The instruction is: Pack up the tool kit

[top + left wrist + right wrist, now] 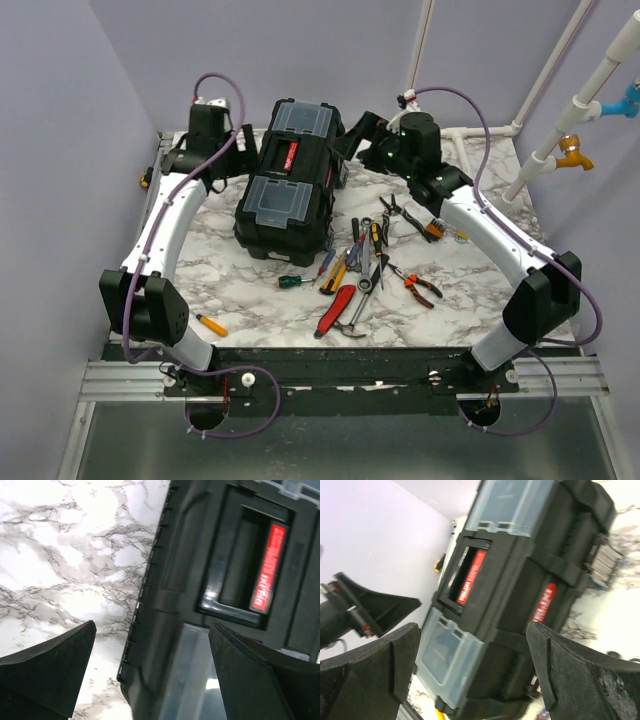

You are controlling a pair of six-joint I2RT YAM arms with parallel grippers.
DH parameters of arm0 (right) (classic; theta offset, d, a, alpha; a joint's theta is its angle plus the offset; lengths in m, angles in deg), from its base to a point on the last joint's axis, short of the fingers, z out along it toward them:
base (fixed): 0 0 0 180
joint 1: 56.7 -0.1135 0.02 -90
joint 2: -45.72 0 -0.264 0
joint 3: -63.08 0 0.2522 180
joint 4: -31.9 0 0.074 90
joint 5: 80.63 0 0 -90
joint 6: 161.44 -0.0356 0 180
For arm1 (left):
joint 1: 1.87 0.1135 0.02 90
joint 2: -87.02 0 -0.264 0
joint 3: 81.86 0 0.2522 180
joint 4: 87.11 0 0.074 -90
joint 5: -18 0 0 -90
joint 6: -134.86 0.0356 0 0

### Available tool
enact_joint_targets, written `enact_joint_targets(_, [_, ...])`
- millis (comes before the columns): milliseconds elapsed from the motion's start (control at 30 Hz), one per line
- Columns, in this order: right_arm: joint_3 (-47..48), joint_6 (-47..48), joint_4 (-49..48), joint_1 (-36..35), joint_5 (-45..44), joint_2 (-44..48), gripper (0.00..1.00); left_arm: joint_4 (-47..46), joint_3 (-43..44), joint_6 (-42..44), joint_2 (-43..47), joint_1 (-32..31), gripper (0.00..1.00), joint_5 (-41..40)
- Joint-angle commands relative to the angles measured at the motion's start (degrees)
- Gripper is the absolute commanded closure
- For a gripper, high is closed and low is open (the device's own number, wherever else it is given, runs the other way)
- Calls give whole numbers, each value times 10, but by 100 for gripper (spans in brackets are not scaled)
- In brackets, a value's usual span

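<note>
The black toolbox [290, 180] stands shut at the back middle of the marble table, with a red handle label [290, 156] and two grey translucent lid compartments [277, 197]. My left gripper [243, 150] is open at its left side; in the left wrist view the box's edge [190, 555] lies between the spread fingers [45, 675]. My right gripper [358, 132] is open and empty at the box's back right, facing the box [520, 580]. Loose tools lie front right of the box: a dark-handled hammer [338, 310], pliers [415, 283], a wrench [366, 270] and a green screwdriver [295, 282].
An orange-handled screwdriver [210, 324] lies alone near the front left edge. White pipes [560, 130] stand at the back right. Purple walls close in the left and back. A metal rail [340, 375] runs along the near edge.
</note>
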Motion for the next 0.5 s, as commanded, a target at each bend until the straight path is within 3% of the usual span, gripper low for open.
enact_joint_targets(0, [82,-23,46,-54,-124,-43,3,-100,-37,-42,10,82,2,213])
enact_joint_targets(300, [319,-71,223,-114,-254,-191,0,-209,-12,-110,-105,105,4,372])
enact_joint_targets(467, [351,-59,247,-114,-253,-211,0,-314,-90,-158,-109,82,5,429])
